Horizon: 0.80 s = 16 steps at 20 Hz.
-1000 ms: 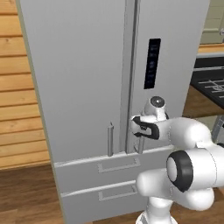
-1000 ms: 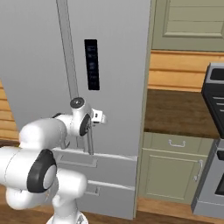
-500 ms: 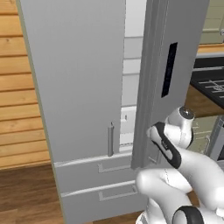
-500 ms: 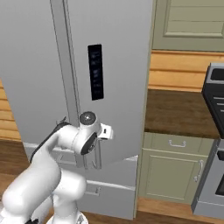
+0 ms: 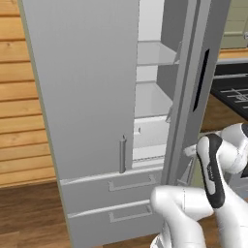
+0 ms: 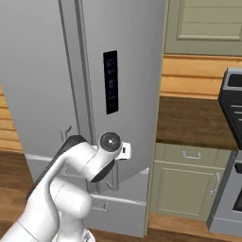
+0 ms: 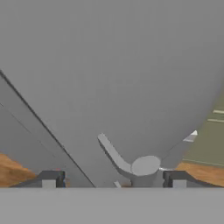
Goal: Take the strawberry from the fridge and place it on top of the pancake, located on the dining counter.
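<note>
Fridge (image 5: 92,97): tall, light grey, two doors over two bottom drawers; left door shut, right door (image 5: 193,87) swung partly out toward the robot.
Fridge interior: seen through the gap in the left base view; pale shelves (image 5: 152,104) at several heights, the visible parts bare; a wide white drawer with a small grip slot sits below the lowest visible shelf.
Strawberry: I cannot tell where it is; no dark-red berry can be made out on the visible parts of the shelves.
Bottom drawers (image 5: 121,186): both closed, contents hidden.
Right door handle (image 7: 131,164): a grey vertical bar, its round end just ahead of the fingers in the hand view.
Hand (image 7: 114,180): low on the right door, fingertips (image 7: 51,179) spread wide to either side of the handle's end, not pinching it, holding nothing.
Worktop (image 6: 198,120): dark brown wood, right of the fridge, over pale green cabinets (image 6: 186,186) with closed fronts.
</note>
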{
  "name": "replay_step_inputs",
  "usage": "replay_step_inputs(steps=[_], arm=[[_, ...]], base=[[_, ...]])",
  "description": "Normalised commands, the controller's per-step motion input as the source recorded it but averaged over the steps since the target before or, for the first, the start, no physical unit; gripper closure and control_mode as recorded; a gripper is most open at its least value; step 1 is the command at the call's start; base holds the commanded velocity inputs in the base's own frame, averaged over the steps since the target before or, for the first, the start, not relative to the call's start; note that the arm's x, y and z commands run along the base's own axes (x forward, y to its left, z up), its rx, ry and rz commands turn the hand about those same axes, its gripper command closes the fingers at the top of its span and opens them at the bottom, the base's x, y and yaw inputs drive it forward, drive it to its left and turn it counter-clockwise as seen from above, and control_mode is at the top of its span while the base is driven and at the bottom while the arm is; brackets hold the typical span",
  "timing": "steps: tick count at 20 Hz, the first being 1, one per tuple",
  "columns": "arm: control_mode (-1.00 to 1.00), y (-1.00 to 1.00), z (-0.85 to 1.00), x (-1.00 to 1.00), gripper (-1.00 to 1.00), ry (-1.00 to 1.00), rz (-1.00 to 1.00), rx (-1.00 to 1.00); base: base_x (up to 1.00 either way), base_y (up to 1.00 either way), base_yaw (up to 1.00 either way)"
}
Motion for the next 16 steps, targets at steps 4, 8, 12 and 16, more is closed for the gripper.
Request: replay_step_inputs(steps=[4,8,12,16], arm=[[-1.00,0.46,0.82,-0.42,-1.00,0.00,0.02,-0.09],[-1.00,1.00,0.60,0.08,-1.00,0.28,0.00,-0.56],[-1.00,1.00,0.62,0.09,-1.00,0.35,0.00,-0.65],[-1.00,0.99,0.57,0.02,-1.00,0.31,0.00,-0.61]], base=[[0.00,0.00,0.00],[0.00,0.00,0.00],[0.00,0.00,0.00],[0.00,0.00,0.00]])
